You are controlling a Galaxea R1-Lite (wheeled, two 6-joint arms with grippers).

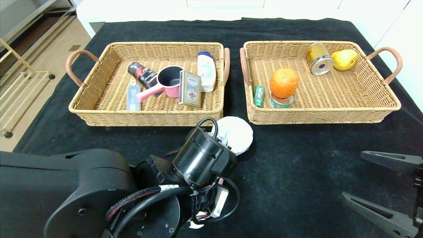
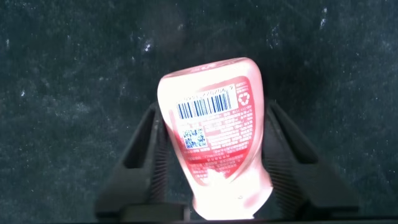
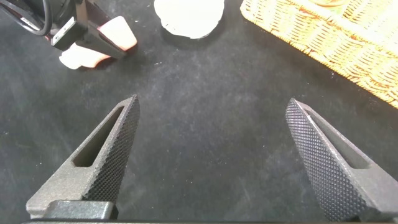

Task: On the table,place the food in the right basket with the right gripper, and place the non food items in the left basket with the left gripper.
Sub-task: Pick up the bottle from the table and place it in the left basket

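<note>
Barcode label on pink bottle [image 2: 214, 149] — between left gripper [image 2: 214, 155] jaws.

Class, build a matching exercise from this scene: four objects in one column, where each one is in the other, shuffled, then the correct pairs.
Things:
1. orange
2. pink bottle
3. white tub
4. pink pan

Places:
A. on the table, just in front of the baskets
B. in the left basket
C. between the left gripper's fingers
D. on a tin in the right basket

Pairs: 1-D, 2-C, 3-A, 4-B
</note>
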